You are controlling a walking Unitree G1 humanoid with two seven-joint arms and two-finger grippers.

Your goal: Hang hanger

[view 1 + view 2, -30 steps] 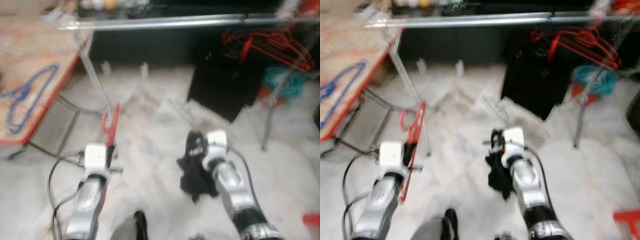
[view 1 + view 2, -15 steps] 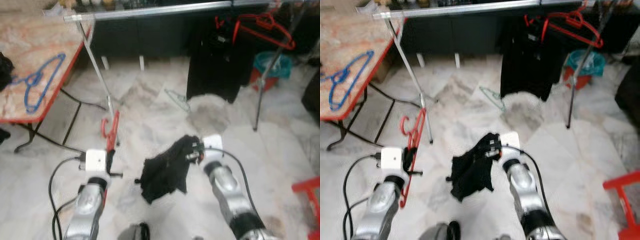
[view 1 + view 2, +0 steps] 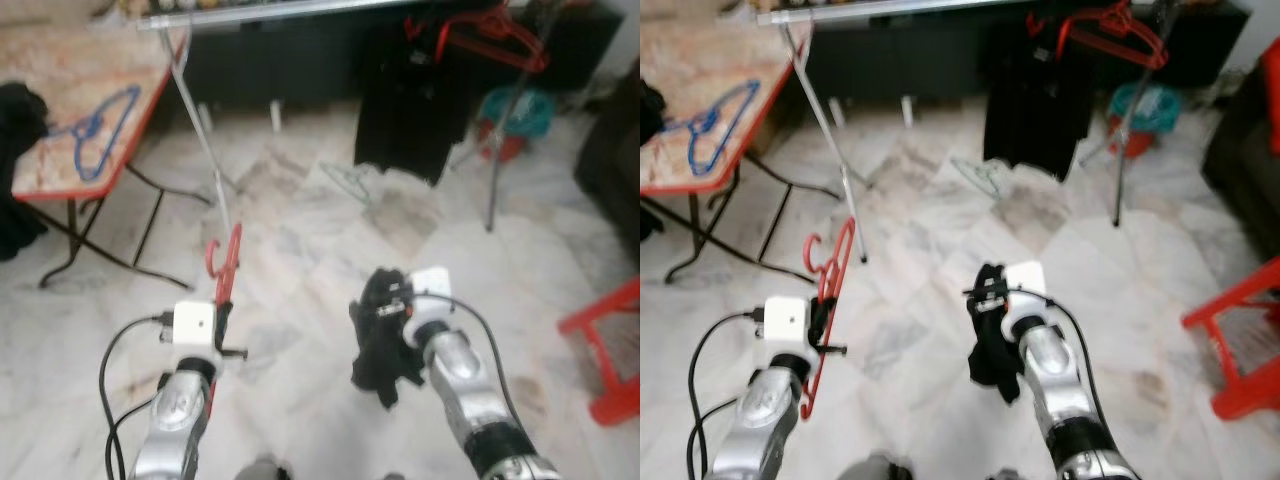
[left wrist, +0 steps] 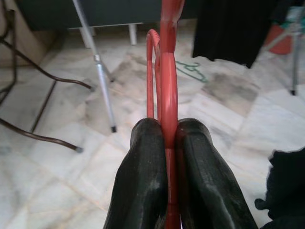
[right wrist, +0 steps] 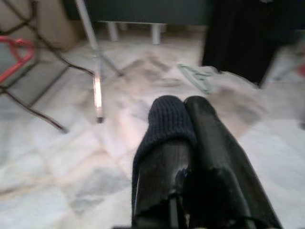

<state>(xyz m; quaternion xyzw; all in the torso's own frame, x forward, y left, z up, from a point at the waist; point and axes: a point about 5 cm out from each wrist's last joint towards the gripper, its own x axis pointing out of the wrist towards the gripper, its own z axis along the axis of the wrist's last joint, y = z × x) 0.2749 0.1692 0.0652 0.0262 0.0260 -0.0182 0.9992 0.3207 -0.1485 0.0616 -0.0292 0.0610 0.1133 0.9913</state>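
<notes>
Red hanger (image 3: 226,268) pinched upright between the pressed fingers of the left tool (image 4: 164,143) at lower left, right tool (image 5: 183,124) at lower centre clamped on a black garment (image 3: 378,340), blue hanger (image 3: 98,125) on the surface (image 3: 60,60) at upper left, clothes rail (image 3: 890,8) across the top.

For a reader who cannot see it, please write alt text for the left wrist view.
The left hand is shut on a red hanger, which stands up between its two black fingers. Beyond it lie a marble floor, a metal rack leg and a hanging black garment.
</notes>
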